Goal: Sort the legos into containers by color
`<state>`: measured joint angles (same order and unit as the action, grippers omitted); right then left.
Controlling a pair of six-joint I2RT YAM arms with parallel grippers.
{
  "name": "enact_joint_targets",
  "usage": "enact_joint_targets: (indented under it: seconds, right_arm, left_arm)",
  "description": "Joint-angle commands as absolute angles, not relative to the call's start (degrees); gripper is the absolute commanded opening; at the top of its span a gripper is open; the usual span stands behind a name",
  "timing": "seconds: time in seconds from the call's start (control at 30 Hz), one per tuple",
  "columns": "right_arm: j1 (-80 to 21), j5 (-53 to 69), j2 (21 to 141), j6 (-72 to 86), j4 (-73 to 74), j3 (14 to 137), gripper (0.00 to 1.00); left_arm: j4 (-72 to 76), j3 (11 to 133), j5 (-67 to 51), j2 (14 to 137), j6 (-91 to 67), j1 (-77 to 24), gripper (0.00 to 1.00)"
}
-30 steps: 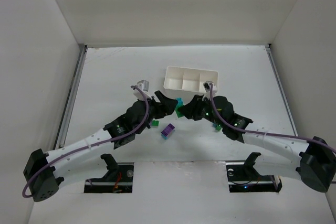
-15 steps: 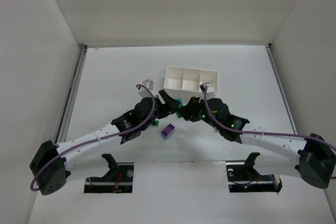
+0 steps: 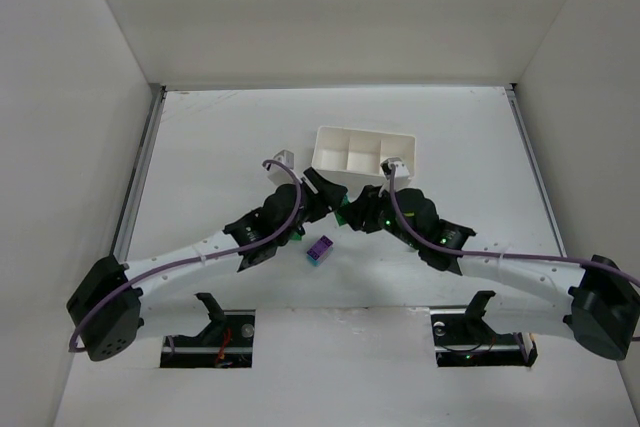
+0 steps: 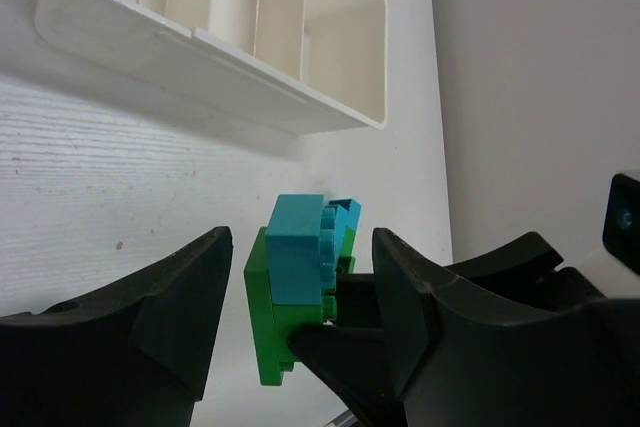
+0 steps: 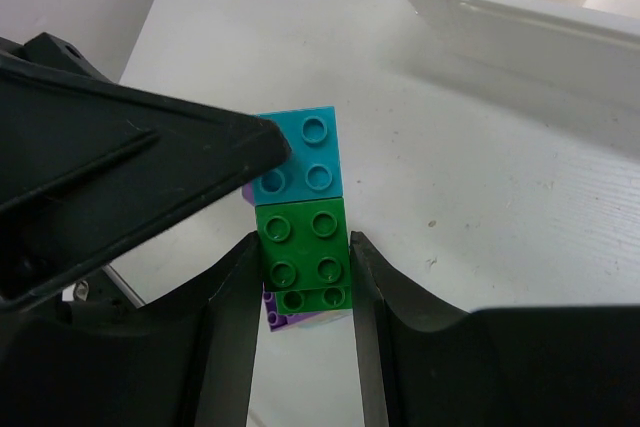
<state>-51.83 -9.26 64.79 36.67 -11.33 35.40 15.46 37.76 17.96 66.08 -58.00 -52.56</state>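
Left gripper (image 4: 302, 247) has moved in, jaws narrowing around teal brick (image 5: 300, 167), not yet clamped. Right gripper (image 5: 303, 262) clenches green brick (image 5: 303, 237). Likely pull-apart next, then tray (image 4: 230, 57).

Lab test cell — white enclosure walls (image 3: 330, 7), white table (image 3: 220, 137), bolted robot arms (image 3: 180, 269)
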Motion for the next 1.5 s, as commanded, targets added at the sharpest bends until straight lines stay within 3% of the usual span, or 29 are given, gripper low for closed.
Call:
enact_joint_targets:
  seconds: [0.0, 1.07, 1.27, 1.47]
  right_arm:
    - [-52.25, -10.02, 63.46, 36.47, -15.38, 34.72, 0.3]
    - [-51.11, -10.9, 63.54, 36.74, -18.28, 33.66, 0.31]
    - [-51.19, -10.9, 63.9, 36.65, -17.93, 33.14, 0.31]
    - [-51.11, -10.81, 63.28, 36.83, -17.75, 32.52, 0.31]
  left_arm:
    - [20.3, 35.86, 22.66, 65.04, -60.2, -53.48, 0.55]
    - [22.15, 34.8, 23.03, 67.5, -65.39, -54.71, 0.38]
    - [22.23, 34.98, 24.34, 67.67, -64.78, -55.24, 0.47]
    - [23.82, 34.02, 24.79, 67.5, -65.22, -55.06, 0.47]
